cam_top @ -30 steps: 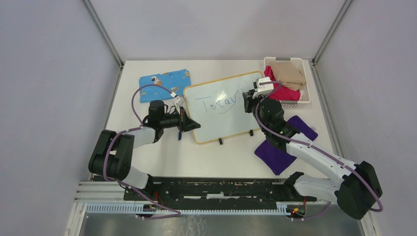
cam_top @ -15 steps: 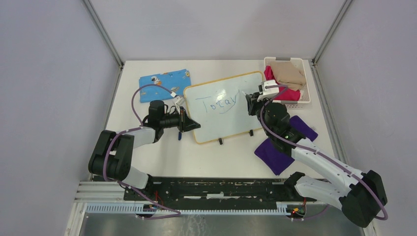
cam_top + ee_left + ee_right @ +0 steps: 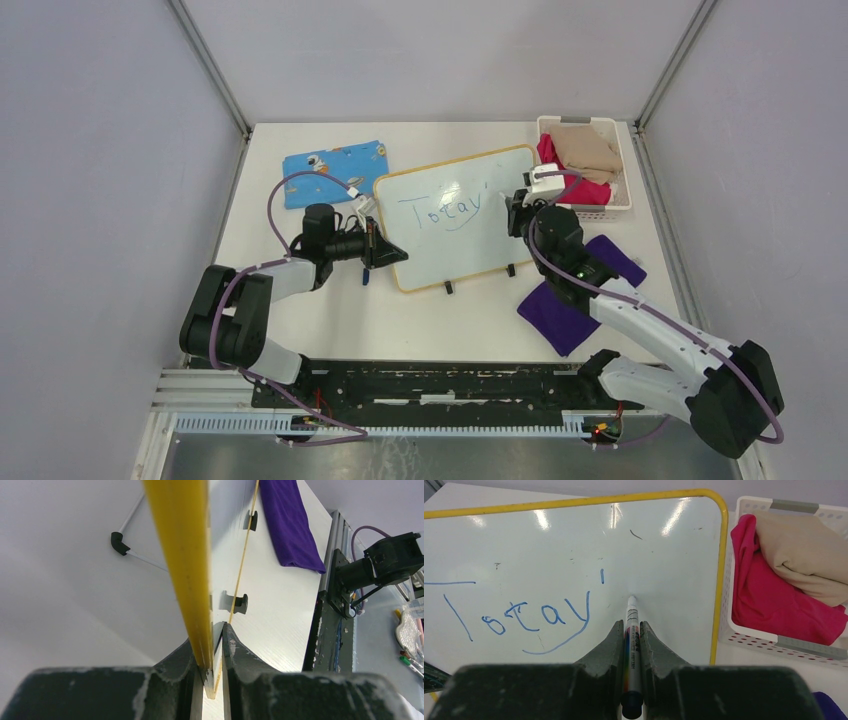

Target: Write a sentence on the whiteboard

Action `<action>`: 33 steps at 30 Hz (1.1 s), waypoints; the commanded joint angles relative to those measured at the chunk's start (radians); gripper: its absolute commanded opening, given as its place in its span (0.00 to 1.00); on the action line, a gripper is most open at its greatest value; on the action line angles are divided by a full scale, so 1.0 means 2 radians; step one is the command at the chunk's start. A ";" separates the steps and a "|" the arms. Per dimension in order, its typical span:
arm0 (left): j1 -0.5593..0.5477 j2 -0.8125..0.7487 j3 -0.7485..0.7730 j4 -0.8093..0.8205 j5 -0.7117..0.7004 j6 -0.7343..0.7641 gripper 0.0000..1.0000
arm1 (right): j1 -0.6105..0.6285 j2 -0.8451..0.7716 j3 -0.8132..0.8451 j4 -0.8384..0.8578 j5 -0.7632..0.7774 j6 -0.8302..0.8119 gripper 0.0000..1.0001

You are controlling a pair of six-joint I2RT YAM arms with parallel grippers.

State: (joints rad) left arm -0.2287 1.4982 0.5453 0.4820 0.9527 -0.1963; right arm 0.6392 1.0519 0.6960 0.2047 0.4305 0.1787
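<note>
The white table top [image 3: 400,320] spreads out ahead of my two bases. The flat white rectangular whiteboard with the thin yellow rim [image 3: 450,250] stands upright near the middle of it, turned a little so its far end points toward 1 o'clock. A purple cloth [image 3: 560,315] lies on the table at about 4 o'clock, just off the board's lower right corner. A white perforated plastic basket [image 3: 600,212] sits at 2 o'clock with a pink cloth and a beige cloth folded inside. A blue patterned cloth [image 3: 335,160] lies at 11 o'clock.

My left claw [image 3: 392,252] is narrow and pinched on the board's yellow rim at the board's 8 o'clock corner (my wrist view shows the edge clamped between both fingers). My right claw [image 3: 629,627] is in front of the board's 3 o'clock end, closed on a slim white marker with a black rear end [image 3: 631,645]. Its tip is at the board, though I cannot tell if it touches.

The blue handwritten sentence [image 3: 524,617] so far reads roughly "Today", with a short apostrophe stroke at 11 o'clock from the marker tip. Two small black feet [image 3: 447,288] sit under the board's lower long edge.
</note>
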 commanded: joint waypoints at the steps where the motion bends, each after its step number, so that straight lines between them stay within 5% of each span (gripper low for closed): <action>1: -0.010 -0.001 0.005 -0.029 -0.043 0.055 0.17 | -0.002 0.008 0.029 0.010 0.009 0.001 0.00; 22: -0.011 0.000 0.006 -0.033 -0.045 0.057 0.17 | -0.001 0.012 -0.001 0.018 -0.048 0.012 0.00; 33: -0.012 0.000 0.007 -0.035 -0.047 0.058 0.17 | -0.001 -0.001 -0.015 -0.009 0.012 0.010 0.00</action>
State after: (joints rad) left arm -0.2356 1.4967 0.5510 0.4725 0.9436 -0.1963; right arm 0.6395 1.0615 0.6758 0.2161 0.3740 0.1947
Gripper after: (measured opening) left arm 0.218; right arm 0.174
